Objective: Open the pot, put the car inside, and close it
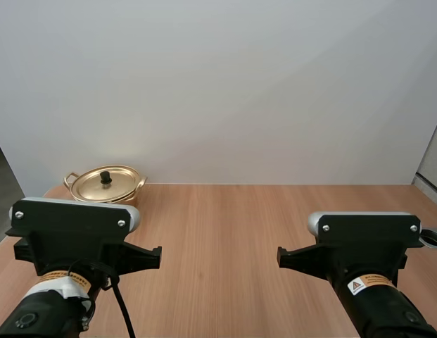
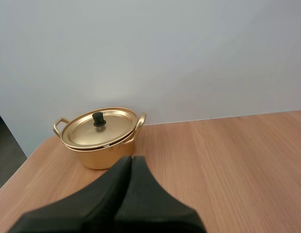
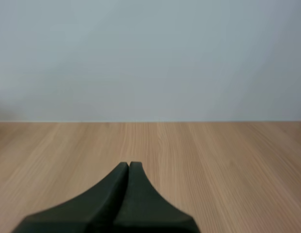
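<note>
Gleaming gold, the two-handled pot wears its black-knobbed lid.

1. A plain, pale grey-white wall stands behind the counter, bare and softly lit, with a slightly warmer, brighter patch low on its left side
2. The counter is light brown wood, its fine grain running toward the wall; its far edge meets the wall in a straight line
3. Past the counter's left edge lies a dark strip, floor or shadow, hard to tell which
4. At the far right stands a pale panel, angled to the wall
</note>
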